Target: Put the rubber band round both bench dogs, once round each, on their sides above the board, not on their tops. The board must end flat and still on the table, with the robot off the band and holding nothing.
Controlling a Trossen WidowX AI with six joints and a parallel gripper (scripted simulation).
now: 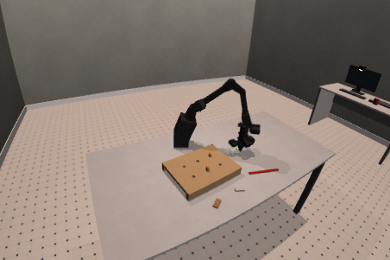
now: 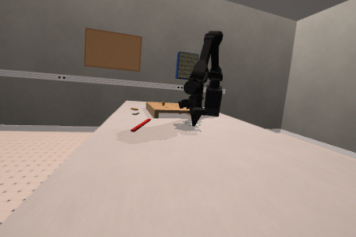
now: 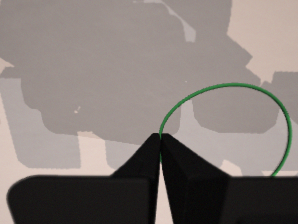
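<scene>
Wrist view: the gripper (image 3: 160, 137) is pinched on the green rubber band (image 3: 235, 85) lying on the table (image 3: 40, 40).

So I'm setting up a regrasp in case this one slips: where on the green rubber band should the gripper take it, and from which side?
On its thin cord at one point of the loop, from straight above. The rubber band lies flat on the table, so only its cord offers a pinch. The gripper pinches its near arc this way now, one finger inside the loop, one outside.

matte black arm (image 1: 217, 93) with blocky base (image 1: 185, 130)
</scene>
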